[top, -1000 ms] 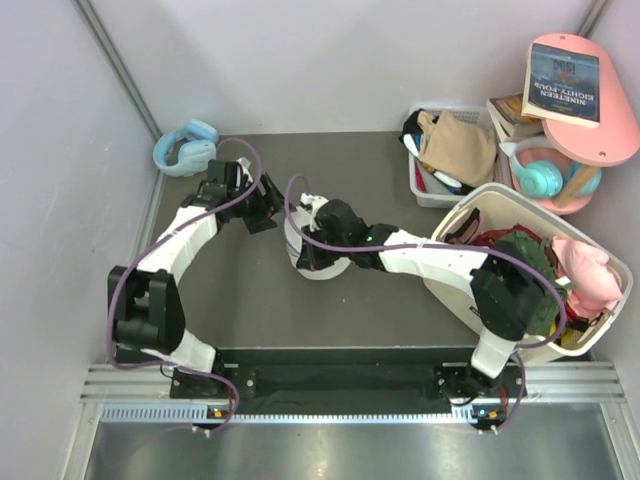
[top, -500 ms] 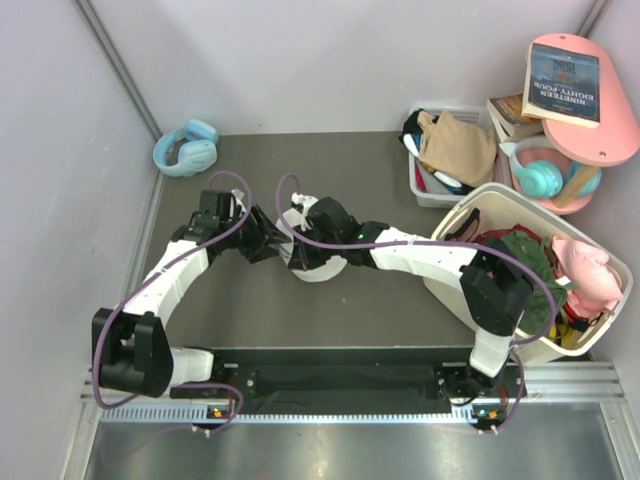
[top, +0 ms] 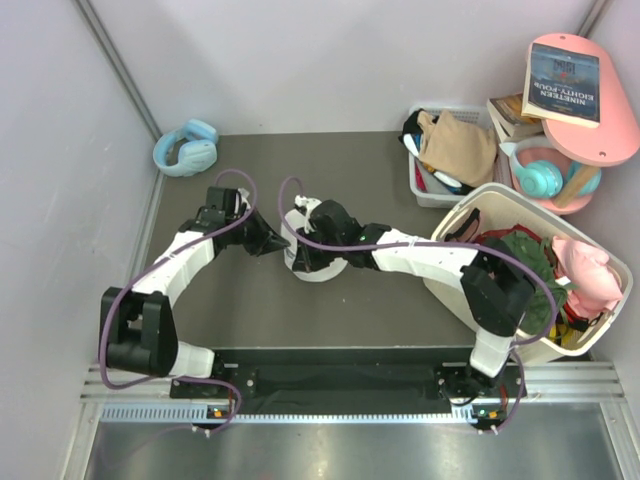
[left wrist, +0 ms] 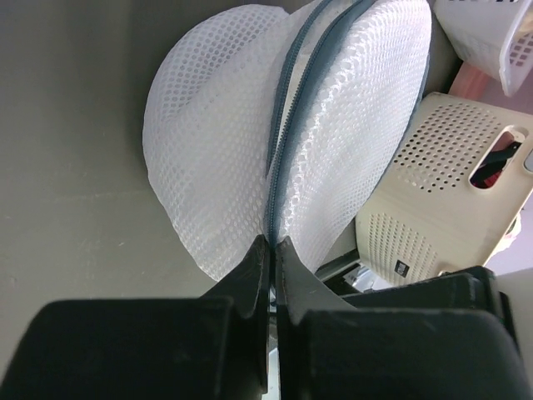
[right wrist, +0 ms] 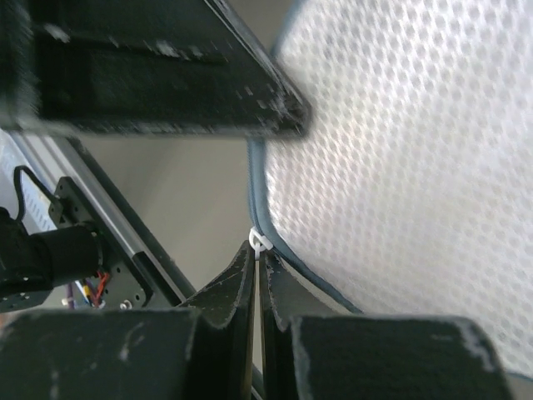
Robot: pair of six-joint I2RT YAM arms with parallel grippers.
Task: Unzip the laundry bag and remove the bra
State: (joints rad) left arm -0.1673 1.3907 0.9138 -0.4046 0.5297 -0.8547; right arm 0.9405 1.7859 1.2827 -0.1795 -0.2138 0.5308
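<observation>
Two end effectors meet at the laundry bag (top: 322, 270), which lies on the dark tabletop (top: 240, 300) with its two mesh halves zipped together. A second ago the left end effector (left wrist: 271, 246) stood spread wide, up and to the left of the bag. It has since swung in to the bag's left edge and is now clenched, its fingers (left wrist: 250, 271) pinching the rim where the grey zip (left wrist: 279, 150) runs between the halves. The right end effector (right wrist: 258, 254) has barely shifted and stays clamped on the small white zip pull (right wrist: 259, 242) at the bag's blue-grey edge. To the right of the bag sits the big white basket (top: 455, 215) of clothes, unchanged.
</observation>
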